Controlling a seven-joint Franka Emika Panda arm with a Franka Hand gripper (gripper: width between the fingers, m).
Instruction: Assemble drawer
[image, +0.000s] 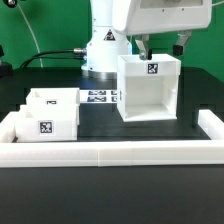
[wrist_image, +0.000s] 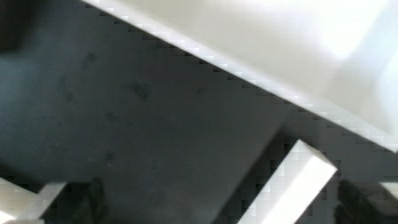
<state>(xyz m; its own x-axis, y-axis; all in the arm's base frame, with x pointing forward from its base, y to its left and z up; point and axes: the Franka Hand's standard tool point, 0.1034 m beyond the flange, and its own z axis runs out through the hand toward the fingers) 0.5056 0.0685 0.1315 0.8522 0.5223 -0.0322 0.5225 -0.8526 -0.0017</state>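
The large hollow white box (image: 150, 92) of the drawer stands upright on the black table, its open side toward the camera and a tag on its top front edge. My gripper (image: 162, 47) is open just above the box's rear top edge. In the wrist view my gripper (wrist_image: 217, 202) has its jaws wide apart, with a thin white wall edge (wrist_image: 306, 182) of the box between them and touching neither. More of the box's white surface (wrist_image: 302, 40) shows beyond. Two smaller white trays (image: 50, 112) with tags sit together at the exterior view's left.
The marker board (image: 99, 97) lies flat on the table between the trays and the box. A low white wall (image: 110, 151) borders the table's front and sides. The robot base (image: 103, 50) stands behind the box.
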